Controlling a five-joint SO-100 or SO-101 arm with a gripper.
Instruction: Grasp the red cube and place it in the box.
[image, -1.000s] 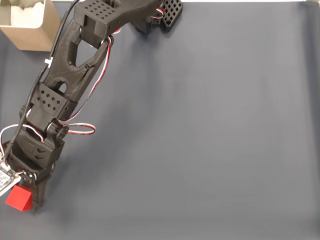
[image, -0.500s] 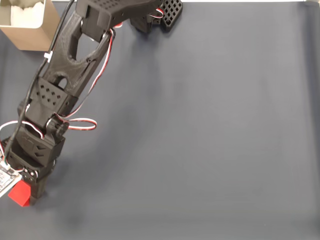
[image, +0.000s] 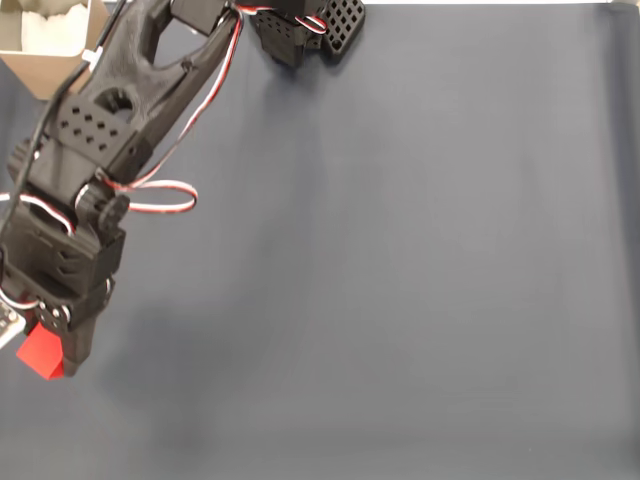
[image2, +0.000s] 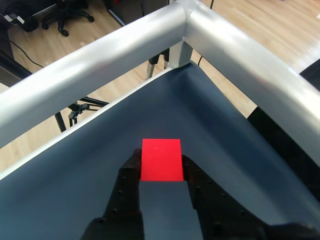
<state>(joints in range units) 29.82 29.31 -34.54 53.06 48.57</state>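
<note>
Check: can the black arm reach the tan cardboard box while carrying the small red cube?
Probably yes: the gripper holds the small red cube, and the tan cardboard box sits partly behind the arm's upper link.

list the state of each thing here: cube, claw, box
red cube: clamped between the claw's two fingers, over the dark mat near the table corner
claw: shut on the red cube
box: upright at the top left of the fixed view, open-topped, partly behind the arm, no cube seen in it

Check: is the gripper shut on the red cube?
Yes, shut. In the wrist view both fingers press the red cube's sides.
</note>
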